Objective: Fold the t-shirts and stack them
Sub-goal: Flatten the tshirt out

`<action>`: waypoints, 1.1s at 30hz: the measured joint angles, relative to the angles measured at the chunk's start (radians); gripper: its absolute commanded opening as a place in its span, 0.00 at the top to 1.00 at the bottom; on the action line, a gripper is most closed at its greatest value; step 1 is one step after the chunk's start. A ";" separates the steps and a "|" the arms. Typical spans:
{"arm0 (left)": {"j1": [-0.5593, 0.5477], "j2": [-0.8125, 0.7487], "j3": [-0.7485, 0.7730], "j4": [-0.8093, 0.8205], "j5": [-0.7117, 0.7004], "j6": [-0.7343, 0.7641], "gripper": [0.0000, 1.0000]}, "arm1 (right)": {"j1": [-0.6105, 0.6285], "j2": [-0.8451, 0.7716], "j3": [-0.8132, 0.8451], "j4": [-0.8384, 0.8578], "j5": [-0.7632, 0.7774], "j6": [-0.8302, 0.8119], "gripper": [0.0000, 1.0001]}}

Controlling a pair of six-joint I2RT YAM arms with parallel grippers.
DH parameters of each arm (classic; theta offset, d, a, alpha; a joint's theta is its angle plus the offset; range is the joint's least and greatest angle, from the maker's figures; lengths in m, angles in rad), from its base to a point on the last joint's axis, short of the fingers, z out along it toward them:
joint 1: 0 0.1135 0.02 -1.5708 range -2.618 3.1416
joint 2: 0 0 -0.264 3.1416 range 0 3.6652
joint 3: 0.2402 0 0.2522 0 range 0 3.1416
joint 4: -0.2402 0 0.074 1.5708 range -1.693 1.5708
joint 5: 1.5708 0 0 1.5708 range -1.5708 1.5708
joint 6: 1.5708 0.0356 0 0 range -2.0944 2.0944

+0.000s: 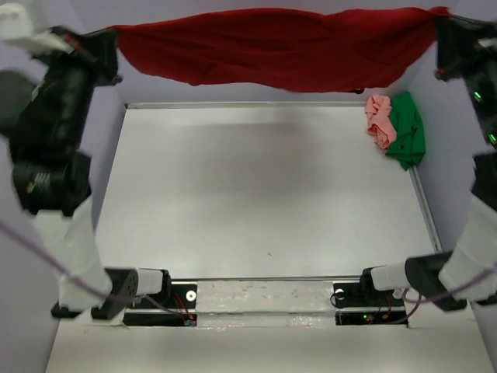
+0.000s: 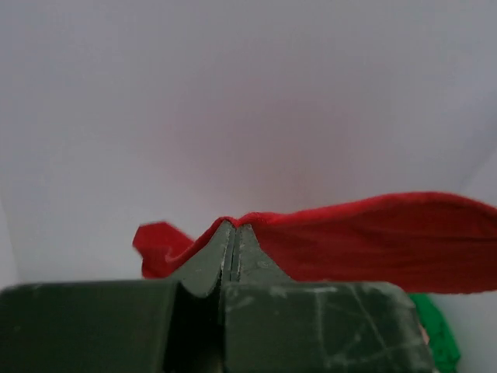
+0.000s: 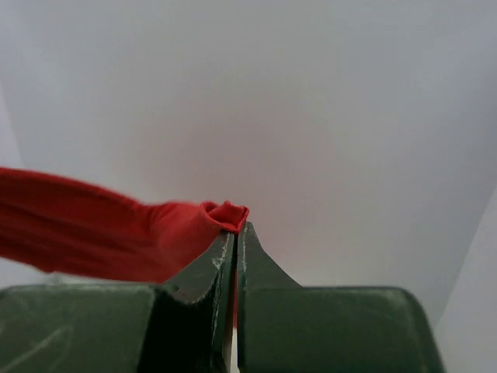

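The dark red t-shirt [image 1: 272,47] hangs stretched above the table [image 1: 256,202], long axis running left to right — left pincer [image 2: 233,227] clamped on its left end, right pincer [image 3: 237,225] clamped on its right.

Right gripper [image 3: 235,227] fills the btm of the view w/ its dark, scuffed body, and the two tapered jaws rise to center frame and stand pressed together w/ only a thin slit btwn them. A bunched edge of the red t-shirt [image 3: 93,229] is pinched at the tips, w/ a small fold lapping over the left jaw tip and a sliver of red showing down in the slit. From there the cloth runs off as a wrinkled band to the left frame edge, in front of a plain pale wall [image 3: 311,101] w/ a faint reddish cast near the tips.
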 measured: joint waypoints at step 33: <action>-0.015 0.383 0.290 0.141 0.033 -0.027 1.00 | -0.078 0.220 0.137 0.330 -0.296 0.177 1.00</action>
